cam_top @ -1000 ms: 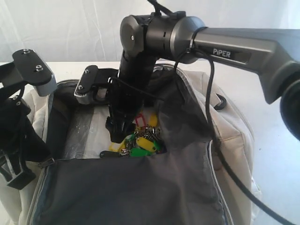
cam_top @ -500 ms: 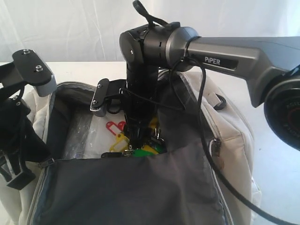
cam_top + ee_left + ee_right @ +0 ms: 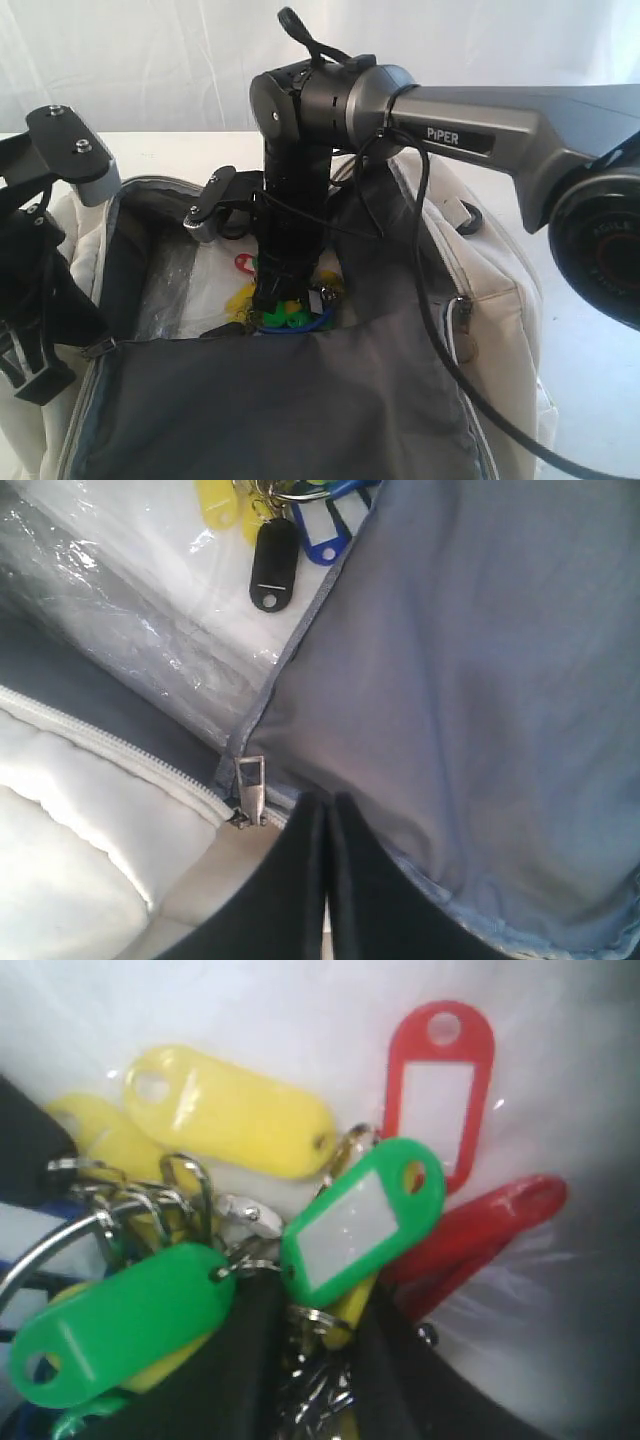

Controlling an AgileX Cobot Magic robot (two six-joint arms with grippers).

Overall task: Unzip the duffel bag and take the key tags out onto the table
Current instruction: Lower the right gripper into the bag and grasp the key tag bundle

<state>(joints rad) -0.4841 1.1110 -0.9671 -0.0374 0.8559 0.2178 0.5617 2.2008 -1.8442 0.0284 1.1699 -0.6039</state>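
Observation:
The duffel bag [image 3: 500,290] lies unzipped on the table [image 3: 600,400], its dark grey lining flap [image 3: 280,410] folded toward the front. The key tags [image 3: 290,315] lie inside on white plastic. My right gripper [image 3: 275,310] reaches straight down into the bag. In the right wrist view its black fingers [image 3: 250,1360] press on the metal rings and a yellow tag of the key tags [image 3: 360,1210]; green, yellow and red tags fan out past them. My left gripper [image 3: 326,802] is shut at the flap's zipper edge, beside the metal zipper pull [image 3: 250,790].
Crinkled clear plastic [image 3: 130,630] wraps a white package on the bag's floor. A black tag [image 3: 272,565] and a blue tag [image 3: 325,540] lie by the flap edge. The left arm [image 3: 40,250] stands over the bag's left rim. A cable [image 3: 440,330] hangs from the right arm.
The right gripper has sunk lower into the bag onto the key tags, and its wrist has turned. The tags have shifted a little. The left arm has not moved.

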